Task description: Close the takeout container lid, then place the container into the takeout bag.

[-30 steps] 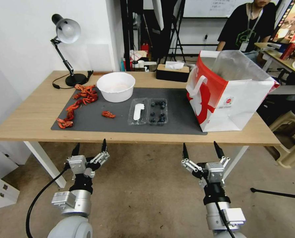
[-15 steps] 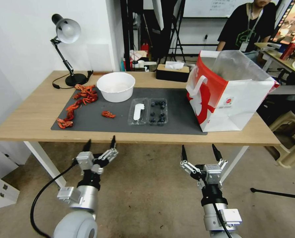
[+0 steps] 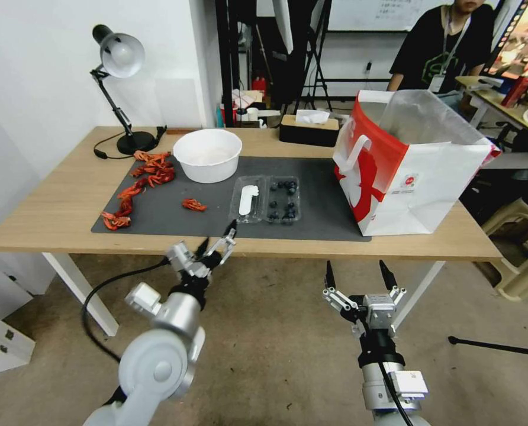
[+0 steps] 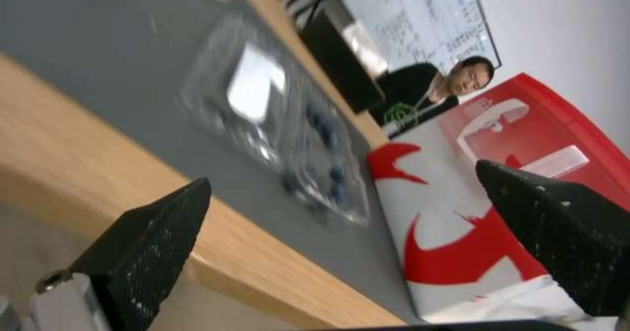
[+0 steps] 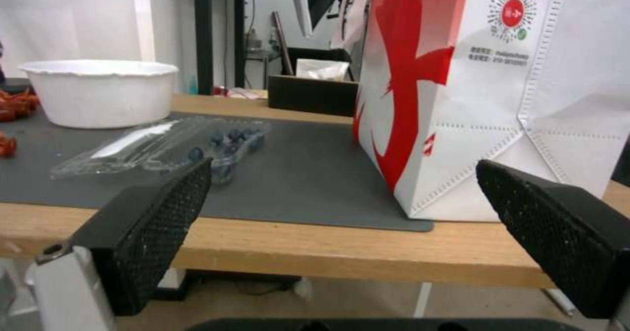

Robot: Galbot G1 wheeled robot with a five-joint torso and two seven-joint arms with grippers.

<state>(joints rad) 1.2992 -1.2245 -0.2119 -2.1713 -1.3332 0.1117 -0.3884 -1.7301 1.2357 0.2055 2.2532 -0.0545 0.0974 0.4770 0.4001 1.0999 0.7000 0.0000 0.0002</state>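
Left gripper [image 3: 218,235] hangs spread and empty at the table's [image 3: 51,219] near edge on my head camera; the takeout container [image 3: 265,199] lies open on the mat just beyond it, lid [image 3: 247,200] flat, takeout bag [image 3: 412,160] off to its right. Right gripper [image 3: 359,271] waits below the edge, spread and empty. Through my left wrist, the takeout container [image 4: 282,124] sits ahead between the fingers [image 4: 154,242]. Through my right wrist, the takeout bag [image 5: 499,94] stands ahead.
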